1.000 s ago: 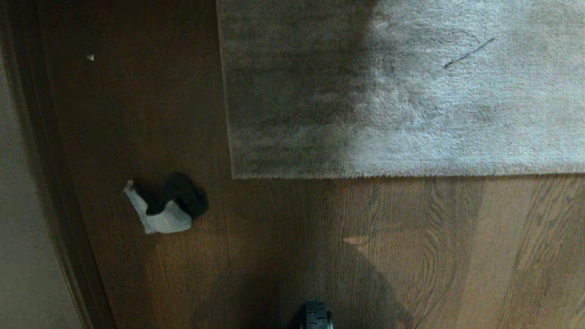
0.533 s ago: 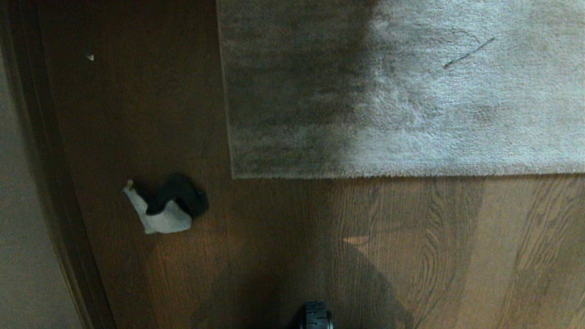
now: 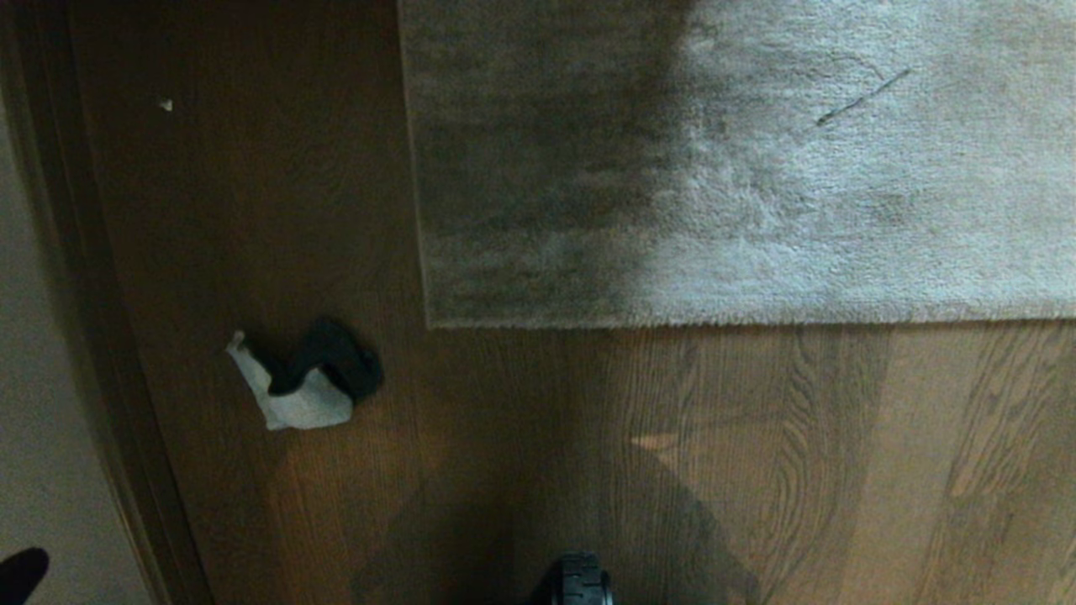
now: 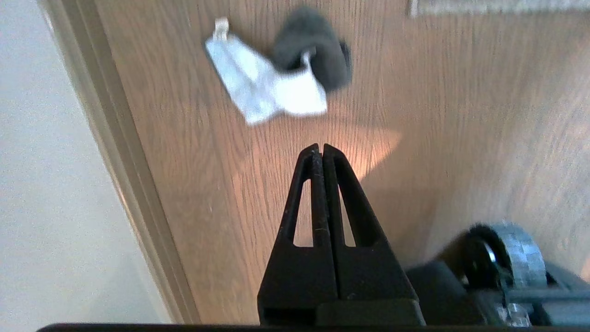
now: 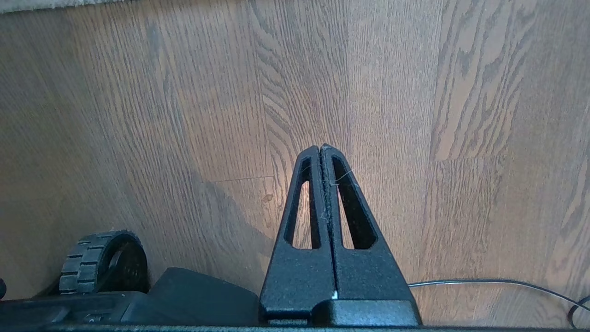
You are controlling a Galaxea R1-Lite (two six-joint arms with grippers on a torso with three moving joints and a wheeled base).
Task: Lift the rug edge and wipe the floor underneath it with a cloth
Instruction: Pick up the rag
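Note:
The grey-beige rug (image 3: pixel 756 168) lies flat on the brown wood floor (image 3: pixel 504 437), its near rug edge (image 3: pixel 740 322) straight across the head view. The cloth (image 3: pixel 303 382), white with a dark part, lies crumpled on the floor left of the rug corner. My left gripper (image 4: pixel 320 150) is shut and empty, hovering short of the cloth (image 4: pixel 276 78); a dark part of it (image 3: pixel 21 573) shows at the head view's lower left corner. My right gripper (image 5: pixel 320 150) is shut and empty over bare floor (image 5: pixel 392 92), with the rug edge (image 5: pixel 46 4) far ahead.
A pale wall with a dark baseboard (image 3: pixel 92 336) runs along the left, close to the cloth. The base's front wheel (image 3: pixel 580 580) sits at the bottom centre. A thin cable (image 5: pixel 498 282) lies on the floor beside the right gripper.
A dark part of my left gripper has come into the head view's lower left corner. The cloth, the rug and the right arm have not moved.

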